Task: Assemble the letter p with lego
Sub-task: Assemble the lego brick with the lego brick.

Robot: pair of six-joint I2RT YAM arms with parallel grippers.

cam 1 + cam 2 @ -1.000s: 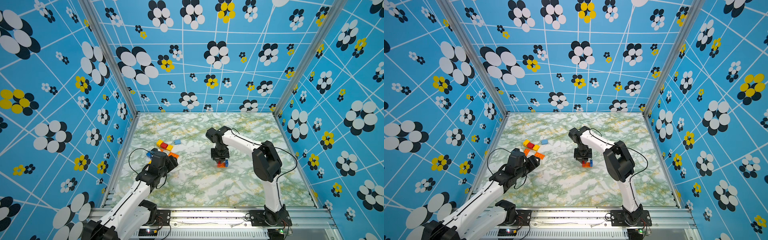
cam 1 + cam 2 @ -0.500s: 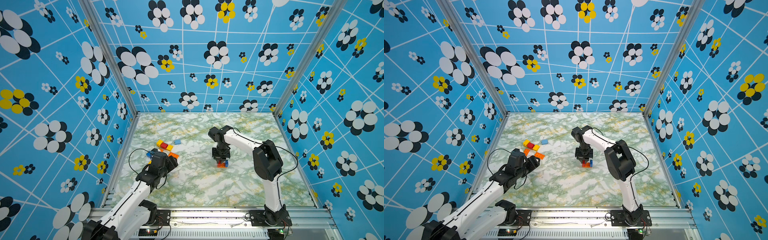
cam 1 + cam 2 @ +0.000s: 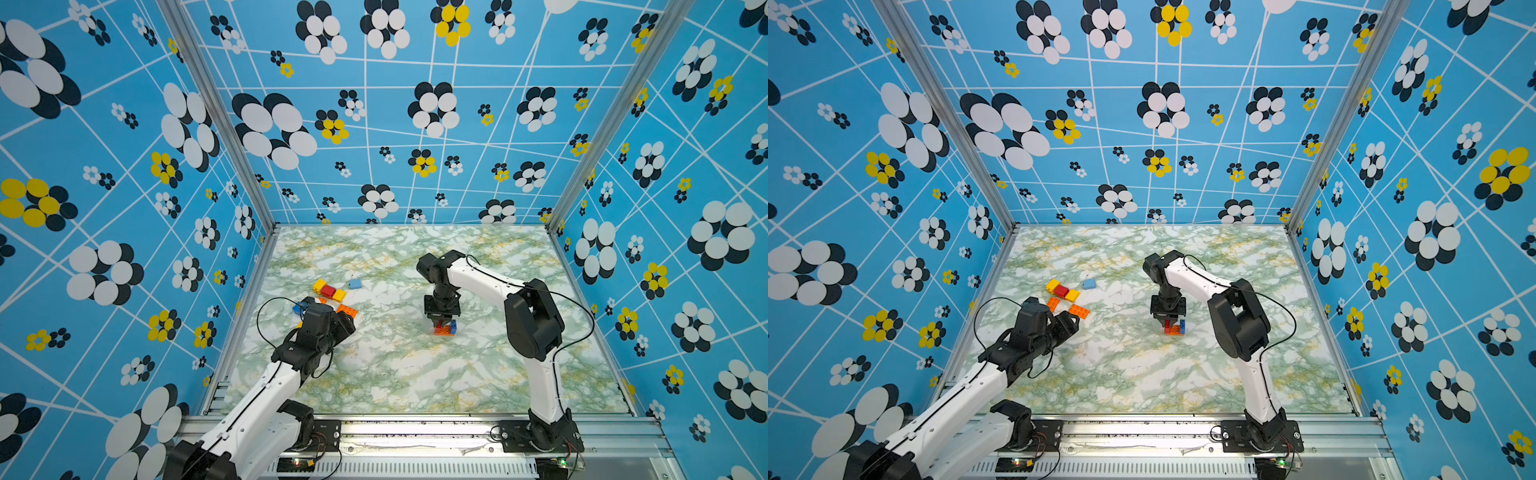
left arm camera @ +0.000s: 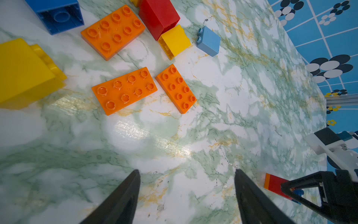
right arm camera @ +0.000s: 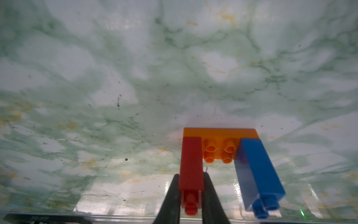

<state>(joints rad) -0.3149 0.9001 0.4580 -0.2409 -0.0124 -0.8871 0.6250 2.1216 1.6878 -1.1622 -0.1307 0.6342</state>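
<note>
Near the middle of the green-veined, marble-patterned bench (image 3: 415, 374) a small lego build is seen in both top views. Its base is a flat orange studded plate (image 5: 219, 132), laid studs up, with its long axis running from one upright to the other. A tall red plastic brick (image 5: 190, 159) is stood on one end of it and a tall blue plastic brick (image 5: 257, 164) on the other. Both are upright with their studs pointing up, and four bare orange studs are left between them. The right hand (image 5: 190, 180) is pointed straight down and is clamped on the top of the tall red plastic brick, one finger on each side face.

The left hand (image 4: 187, 171) is held wide, nothing between its fingers, low over bare bench and well apart from the build. Loose pieces are scattered near it. A loose orange plate (image 4: 124, 90) lies studs up. A second orange plate (image 4: 175, 88) is just beside it, long axis roughly at right angles. A third orange plate (image 4: 113, 32) lies roughly parallel to the first. A loose red brick (image 4: 158, 16) is laid on its side, touching a small yellow brick (image 4: 174, 41) whose hollow underside is turned sideways. A pale blue brick (image 4: 208, 40) is tipped over, studs pointing sideways. A large yellow brick (image 4: 25, 71) is also on its side, and a loose blue brick (image 4: 58, 15) shows its hollow underside.
</note>
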